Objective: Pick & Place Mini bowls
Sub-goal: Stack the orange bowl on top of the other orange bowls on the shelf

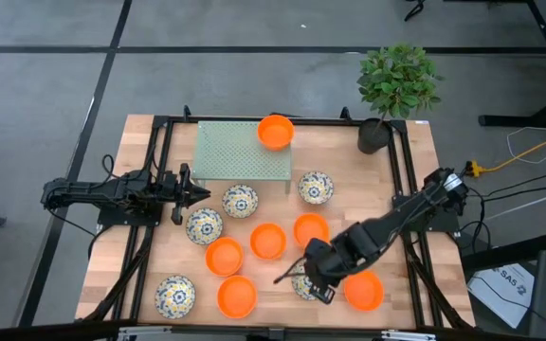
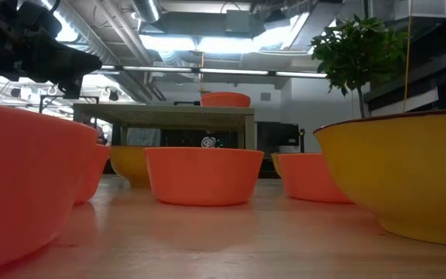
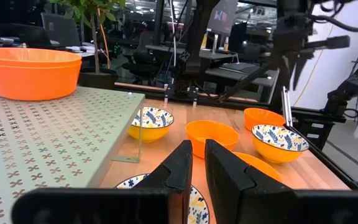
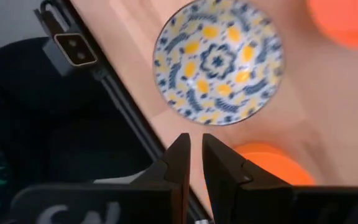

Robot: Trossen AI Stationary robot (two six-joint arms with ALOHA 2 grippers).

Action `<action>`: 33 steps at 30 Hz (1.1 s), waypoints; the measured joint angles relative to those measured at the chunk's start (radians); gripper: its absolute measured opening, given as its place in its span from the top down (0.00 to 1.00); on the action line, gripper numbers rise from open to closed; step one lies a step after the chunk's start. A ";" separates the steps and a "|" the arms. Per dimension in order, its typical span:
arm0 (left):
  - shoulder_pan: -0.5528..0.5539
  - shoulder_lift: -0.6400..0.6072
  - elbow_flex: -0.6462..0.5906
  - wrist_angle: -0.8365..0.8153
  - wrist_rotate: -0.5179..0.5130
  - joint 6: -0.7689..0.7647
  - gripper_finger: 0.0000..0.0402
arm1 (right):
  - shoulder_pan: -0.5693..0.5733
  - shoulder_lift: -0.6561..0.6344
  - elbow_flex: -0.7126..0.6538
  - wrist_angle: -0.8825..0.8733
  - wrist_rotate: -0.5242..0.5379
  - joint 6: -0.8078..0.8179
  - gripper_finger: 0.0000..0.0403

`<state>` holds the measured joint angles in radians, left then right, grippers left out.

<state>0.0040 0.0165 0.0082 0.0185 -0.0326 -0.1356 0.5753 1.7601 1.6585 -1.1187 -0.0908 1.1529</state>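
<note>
Seen from above, a wooden table (image 1: 263, 284) holds about a dozen mini bowls, and two dark robot arms reach in from either side. One orange bowl (image 1: 275, 132) sits on top of a pale green perforated platform (image 1: 240, 152) at the back of the table; a potted plant (image 1: 396, 90) stands at the back right corner. The other bowls lie spread over the front half of the table: orange ones such as the one at centre (image 1: 267, 241), and white floral ones such as the one at front left (image 1: 174, 295). The left gripper (image 1: 195, 196) waits at the left side, just beside the platform's front left corner; its wrist camera shows its two fingers (image 3: 182, 167) drawn together with only a thin slit between them and nothing held, looking past the platform toward a floral bowl (image 3: 150, 123) and orange bowls beyond. The right gripper (image 1: 326, 277) hovers low over the front right part of the table, partly covering a floral bowl (image 1: 303, 287), with another orange bowl (image 1: 363, 290) just beside it. Only the right wrist camera shows that bowl's (image 4: 218, 60) full blue-and-yellow pattern from straight above, with the right gripper's fingers (image 4: 180, 158) nearly closed on empty air beside it, over the table's edge. The table-level view shows the left gripper's fingers at top left, orange bowls up close, including one in the middle (image 2: 204, 175), a yellow-sided bowl (image 2: 401, 174) at right, and the raised orange bowl on its platform behind.
</note>
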 joint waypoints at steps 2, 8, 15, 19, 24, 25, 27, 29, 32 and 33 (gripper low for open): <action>0.000 0.000 0.000 0.000 0.000 0.000 0.91 | 0.025 0.014 0.000 0.015 0.000 0.050 0.89; 0.000 0.000 0.000 0.000 0.000 0.000 0.91 | 0.092 0.059 0.000 0.081 -0.020 0.213 0.89; 0.000 0.000 0.000 0.000 0.000 0.000 0.91 | 0.167 0.114 0.000 0.105 -0.025 0.322 0.89; 0.000 0.000 0.000 0.000 0.000 0.000 0.91 | 0.209 0.144 0.000 0.105 0.035 0.367 0.88; 0.000 0.000 0.000 0.000 0.000 0.000 0.91 | 0.265 0.189 0.000 0.106 0.080 0.459 0.81; 0.000 0.000 0.000 0.000 0.000 0.000 0.91 | 0.274 0.199 0.000 0.106 0.079 0.476 0.79; 0.000 0.000 0.000 0.000 0.000 0.000 0.91 | 0.292 0.212 -0.001 0.104 0.081 0.492 0.74; 0.000 0.000 0.000 0.000 0.000 0.000 0.91 | 0.306 0.222 -0.001 0.105 0.090 0.493 0.70; 0.000 0.000 0.000 0.000 0.000 0.000 0.91 | 0.322 0.230 -0.001 0.100 0.128 0.492 0.64; 0.000 0.000 0.000 0.000 0.000 0.000 0.91 | 0.326 0.230 -0.001 0.094 0.138 0.492 0.63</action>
<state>0.0040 0.0166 0.0082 0.0185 -0.0326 -0.1356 0.9016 1.9900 1.6575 -1.0247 0.0475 1.6444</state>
